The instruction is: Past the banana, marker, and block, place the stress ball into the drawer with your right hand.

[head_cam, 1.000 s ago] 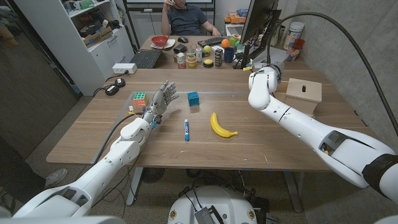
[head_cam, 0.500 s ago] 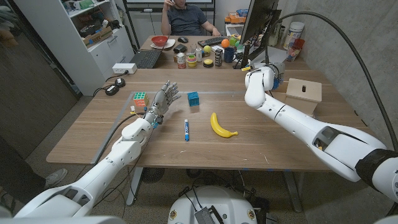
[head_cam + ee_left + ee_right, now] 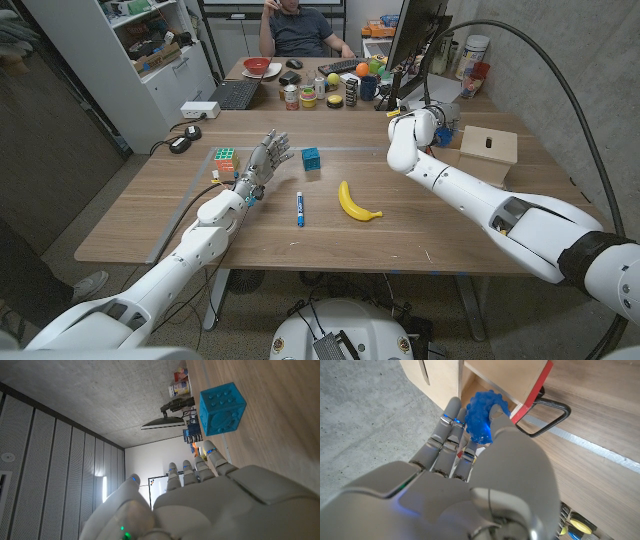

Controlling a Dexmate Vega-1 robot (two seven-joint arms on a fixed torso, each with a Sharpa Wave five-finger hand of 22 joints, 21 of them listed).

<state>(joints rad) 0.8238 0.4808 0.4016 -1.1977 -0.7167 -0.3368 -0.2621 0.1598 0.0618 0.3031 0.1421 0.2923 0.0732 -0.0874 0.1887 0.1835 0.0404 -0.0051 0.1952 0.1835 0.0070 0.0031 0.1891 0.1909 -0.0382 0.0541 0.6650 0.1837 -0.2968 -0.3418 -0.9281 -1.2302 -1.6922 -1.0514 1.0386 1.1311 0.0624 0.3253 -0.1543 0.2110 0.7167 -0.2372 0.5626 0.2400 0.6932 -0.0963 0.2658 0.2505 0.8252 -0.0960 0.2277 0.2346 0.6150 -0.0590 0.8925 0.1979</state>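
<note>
Stress ball (image 3: 482,417): blue, knobbly, pinched between thumb and fingers of the right hand (image 3: 470,460), held just in front of the open drawer (image 3: 485,385) of the small wooden box (image 3: 487,146) at the far right of the bench (image 3: 420,235). Likely light and soft foam; it will squash under grip, so a thumb-and-fingertip pinch across the middle looks right, and the bumps should keep it from slipping. Nothing fragile; the risk is it rolling or bouncing on release, so let go well inside the drawer mouth. Banana (image 3: 357,202), marker (image 3: 299,208) and blue block (image 3: 311,160) lie mid-bench, well apart from the right hand. Left hand (image 3: 258,164) holds nothing, fingers spread, near the block beside a Rubik's cube (image 3: 224,157).
</note>
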